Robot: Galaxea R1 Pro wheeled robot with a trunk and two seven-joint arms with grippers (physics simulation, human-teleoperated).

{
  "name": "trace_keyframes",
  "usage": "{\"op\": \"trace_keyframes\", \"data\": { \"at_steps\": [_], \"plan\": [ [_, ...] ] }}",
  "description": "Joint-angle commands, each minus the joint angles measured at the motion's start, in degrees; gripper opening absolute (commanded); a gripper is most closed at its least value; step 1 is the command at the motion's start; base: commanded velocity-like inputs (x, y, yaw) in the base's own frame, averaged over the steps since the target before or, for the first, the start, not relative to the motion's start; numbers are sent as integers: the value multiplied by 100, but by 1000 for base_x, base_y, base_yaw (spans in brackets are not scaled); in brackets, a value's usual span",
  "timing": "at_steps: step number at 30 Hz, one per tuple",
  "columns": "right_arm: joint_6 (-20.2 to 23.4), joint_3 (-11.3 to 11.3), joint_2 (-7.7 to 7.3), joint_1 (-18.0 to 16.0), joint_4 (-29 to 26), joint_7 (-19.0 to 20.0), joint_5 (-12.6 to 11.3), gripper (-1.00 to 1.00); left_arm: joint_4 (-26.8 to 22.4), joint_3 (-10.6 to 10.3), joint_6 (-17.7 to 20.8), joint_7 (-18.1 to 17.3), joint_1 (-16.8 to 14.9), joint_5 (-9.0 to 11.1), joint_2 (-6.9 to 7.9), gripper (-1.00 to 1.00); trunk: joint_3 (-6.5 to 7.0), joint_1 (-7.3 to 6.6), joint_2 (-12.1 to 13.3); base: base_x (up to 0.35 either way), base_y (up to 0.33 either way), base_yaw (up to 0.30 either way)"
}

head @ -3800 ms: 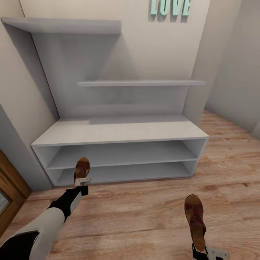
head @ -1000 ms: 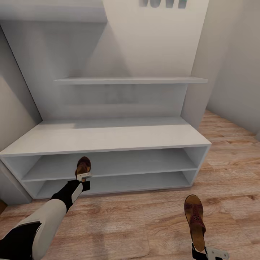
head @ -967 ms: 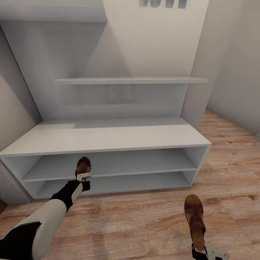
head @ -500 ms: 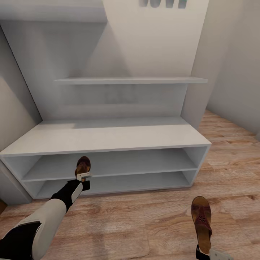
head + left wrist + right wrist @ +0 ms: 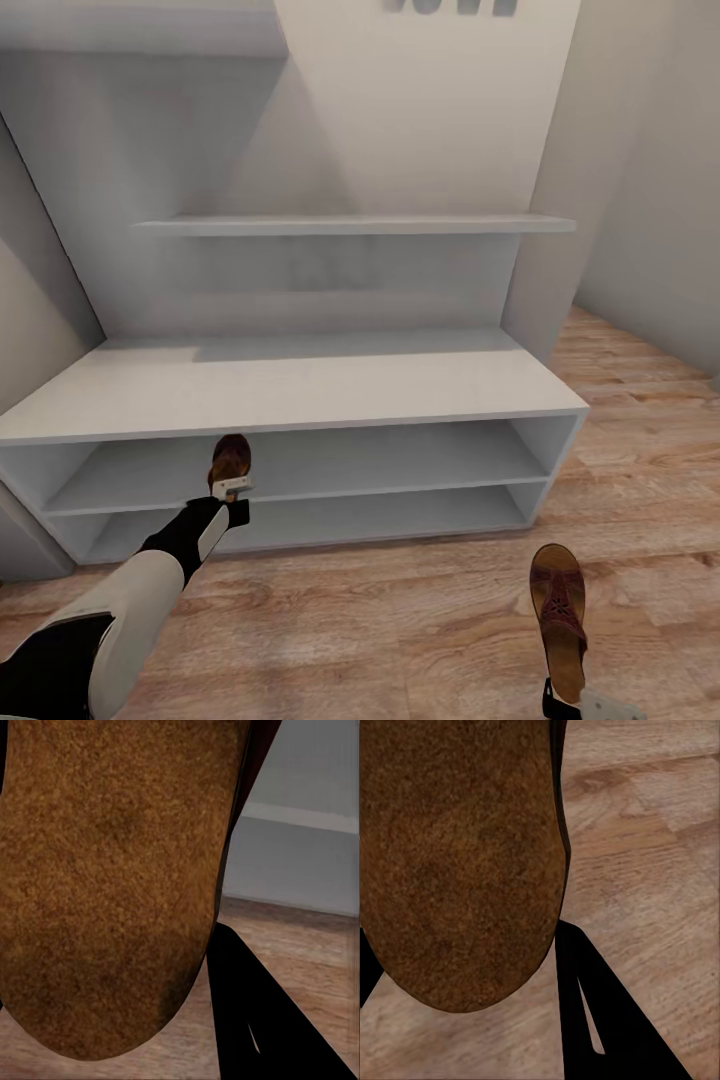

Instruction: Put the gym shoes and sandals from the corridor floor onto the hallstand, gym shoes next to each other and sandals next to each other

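Observation:
The pale grey hallstand [image 5: 300, 385] stands right ahead, with two open tiers below a flat top. My left gripper [image 5: 231, 491] is shut on the heel of a dark brown sandal [image 5: 231, 457], holding it in front of the upper tier's left part. Its tan footbed [image 5: 112, 885] is close to the left wrist camera. My right gripper [image 5: 566, 697] is shut on the second sandal [image 5: 559, 615], held low over the corridor floor [image 5: 400, 620] at the front right; its footbed [image 5: 457, 862] shows beside a black finger [image 5: 600, 1012]. The gym shoes are out of view.
A staggered wall shelf [image 5: 350, 224] hangs above the hallstand's top. A wall corner [image 5: 545, 200] rises right of the stand, with open wood floor [image 5: 640, 400] running past it. Both tiers [image 5: 400, 455] have free room.
The camera has come closer to the hallstand, which looks larger and lower. My right gripper has carried its sandal slightly to the right. The left arm holds its sandal in the same place.

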Motion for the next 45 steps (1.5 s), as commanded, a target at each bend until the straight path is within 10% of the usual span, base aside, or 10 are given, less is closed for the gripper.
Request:
{"op": "trace_keyframes", "data": {
  "at_steps": [1,45],
  "plan": [
    [-16,-29,4,-5,9,-9,41,-100,-11,11,36,4,-1,8,-2,-100,-5,0,-2,65,-26,0],
    [-16,-28,5,-6,11,-9,41,-100,-11,13,18,-12,29,8,41,-100,-5,0,-2,124,2,0]
  ]
}}
